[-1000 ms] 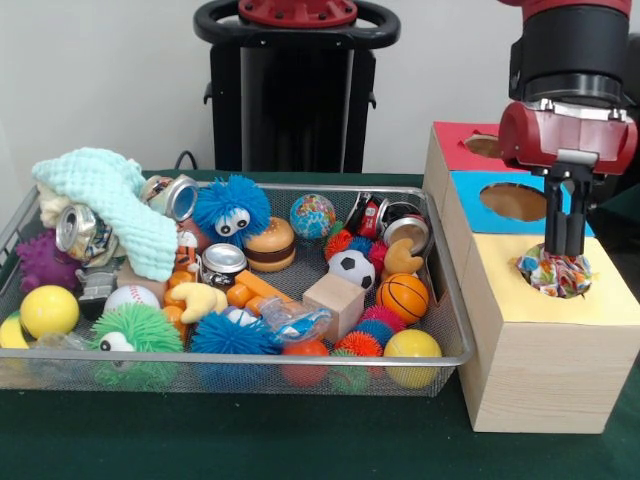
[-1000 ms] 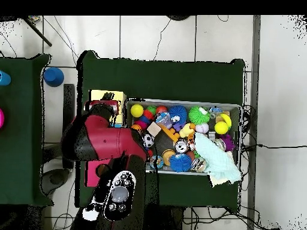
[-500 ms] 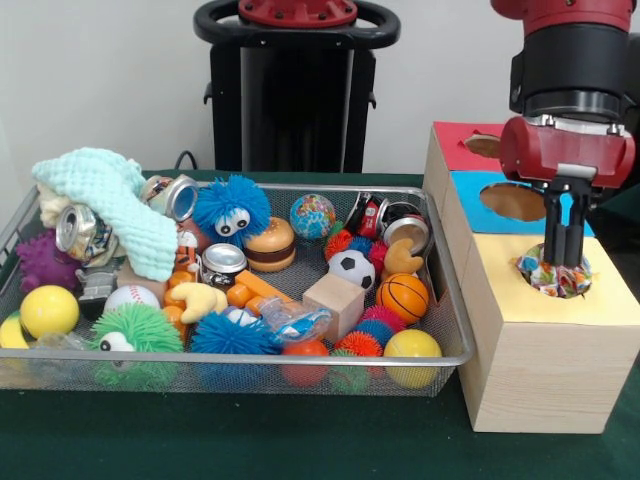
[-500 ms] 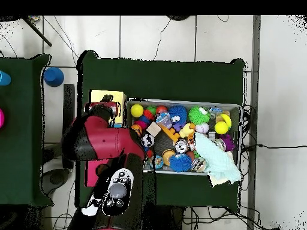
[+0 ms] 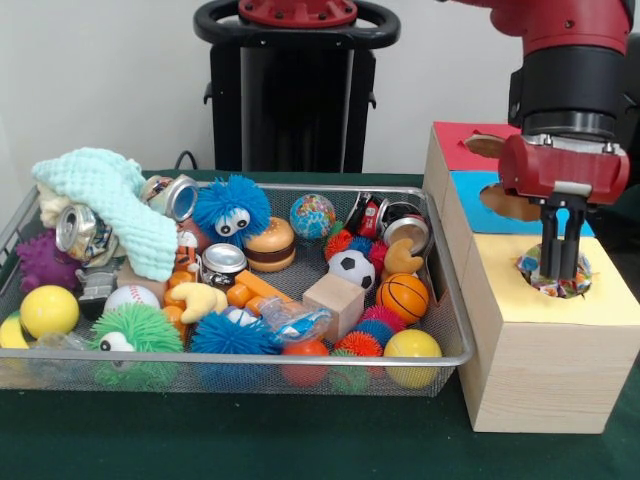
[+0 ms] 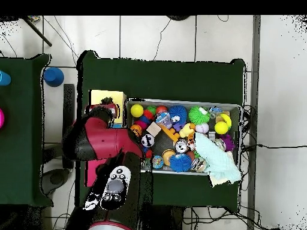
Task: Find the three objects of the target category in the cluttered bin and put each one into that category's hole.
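The rope ball (image 5: 553,277) now sits lower in the yellow box's hole (image 5: 530,266) than 1 second ago. My end effector (image 5: 560,270) has moved down slightly, fingers closed. I'd keep pushing the ball down into the hole.

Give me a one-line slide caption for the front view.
Sawyer's tool reaches into the yellow-topped box's hole, where a rope ball sits, beside the cluttered wire bin.
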Robot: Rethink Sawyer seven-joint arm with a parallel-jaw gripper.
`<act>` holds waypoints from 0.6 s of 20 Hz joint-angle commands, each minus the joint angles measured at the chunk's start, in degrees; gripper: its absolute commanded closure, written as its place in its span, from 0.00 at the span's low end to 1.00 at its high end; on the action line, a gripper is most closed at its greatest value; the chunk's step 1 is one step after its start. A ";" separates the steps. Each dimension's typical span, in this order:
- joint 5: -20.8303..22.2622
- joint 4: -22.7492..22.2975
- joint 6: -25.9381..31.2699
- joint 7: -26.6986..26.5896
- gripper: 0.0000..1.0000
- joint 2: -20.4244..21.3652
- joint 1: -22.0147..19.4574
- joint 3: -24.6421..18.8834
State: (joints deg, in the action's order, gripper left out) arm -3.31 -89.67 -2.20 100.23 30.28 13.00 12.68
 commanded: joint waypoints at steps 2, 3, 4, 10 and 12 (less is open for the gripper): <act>1.20 3.02 4.15 5.23 1.00 -4.55 0.47 -1.89; 1.07 3.31 4.25 5.23 1.00 -4.80 0.70 -1.63; 0.97 3.55 4.26 5.27 1.00 -5.12 0.86 -1.48; 0.46 4.82 3.88 5.70 1.00 -6.98 2.06 -0.14; 0.36 5.34 3.84 5.77 1.00 -7.63 2.35 0.25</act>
State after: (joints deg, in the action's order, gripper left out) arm -3.31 -87.08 -2.19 100.23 26.42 15.19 14.06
